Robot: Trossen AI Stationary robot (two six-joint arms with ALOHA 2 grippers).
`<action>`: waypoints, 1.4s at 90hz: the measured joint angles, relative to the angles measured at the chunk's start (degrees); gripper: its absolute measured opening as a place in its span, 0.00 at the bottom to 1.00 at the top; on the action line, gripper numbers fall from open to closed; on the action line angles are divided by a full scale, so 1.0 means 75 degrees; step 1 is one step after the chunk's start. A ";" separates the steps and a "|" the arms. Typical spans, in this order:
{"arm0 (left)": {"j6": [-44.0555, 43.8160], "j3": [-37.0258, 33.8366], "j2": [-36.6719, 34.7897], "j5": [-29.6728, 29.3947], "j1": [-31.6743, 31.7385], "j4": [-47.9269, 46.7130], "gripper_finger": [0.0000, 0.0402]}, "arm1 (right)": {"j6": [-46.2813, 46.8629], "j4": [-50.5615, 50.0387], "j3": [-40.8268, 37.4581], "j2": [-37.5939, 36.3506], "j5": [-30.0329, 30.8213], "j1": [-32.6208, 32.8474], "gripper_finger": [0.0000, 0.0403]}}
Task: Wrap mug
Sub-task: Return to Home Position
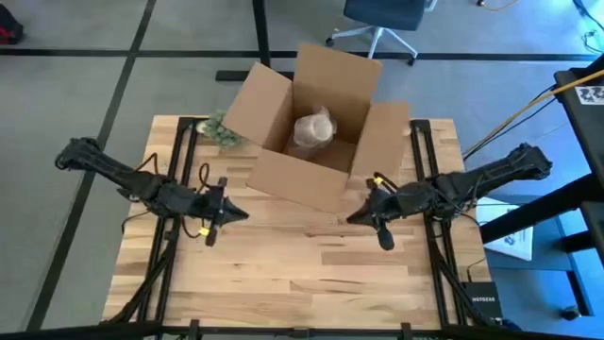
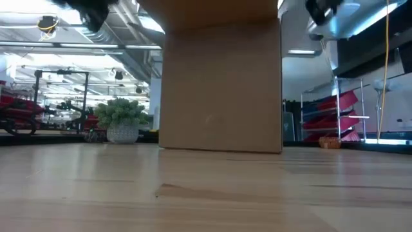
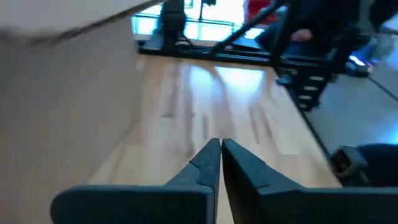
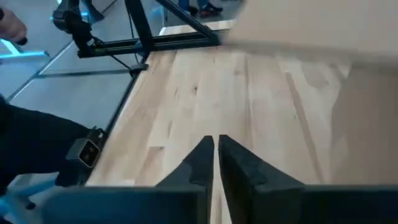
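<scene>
A paper-wrapped bundle [image 1: 314, 130] lies inside the open cardboard box [image 1: 311, 132] at the table's far middle; the mug itself is hidden. My left gripper [image 1: 243, 215] hovers shut above the table, left of the box's near corner, and touches nothing. On the other side, my right gripper [image 1: 351, 219] hovers shut near the box's near wall, also holding nothing. The wrist views show each pair of fingertips closed together: left gripper [image 3: 219, 149], right gripper [image 4: 215, 144]. In the low view the box [image 2: 221, 77] stands on its base on the wooden table [image 2: 206, 187].
A green leafy clump [image 1: 219, 132] sits at the table's far left beside the box's flap; it looks like a small potted plant [image 2: 121, 119] in the low view. Bare wooden table [image 1: 302, 274] lies near the front edge between the arms.
</scene>
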 joint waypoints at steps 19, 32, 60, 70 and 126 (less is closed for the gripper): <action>-0.0240 -0.0584 -0.0301 -0.0052 0.0329 0.0087 0.00 | -0.0041 0.0163 -0.0942 -0.0834 0.0752 -0.0099 0.01; -0.0512 -0.0609 -0.0281 -0.0394 0.0424 -0.0207 0.00 | 0.0459 -0.0224 -0.0998 -0.0909 0.0915 -0.0099 0.01; 0.0419 -0.1561 -0.0260 0.1076 0.0909 0.1788 0.00 | -0.0437 0.0576 -0.1785 -0.1355 0.0431 -0.0096 0.02; 0.0522 -0.2068 -0.0262 0.1803 0.1299 0.2740 0.00 | -0.0556 0.1374 -0.2394 -0.1826 0.0489 -0.0099 0.02; 0.0040 -0.3695 -0.0371 0.4268 0.3452 0.5384 0.00 | -0.1230 0.2454 -0.4955 -0.5058 0.0559 -0.0102 0.02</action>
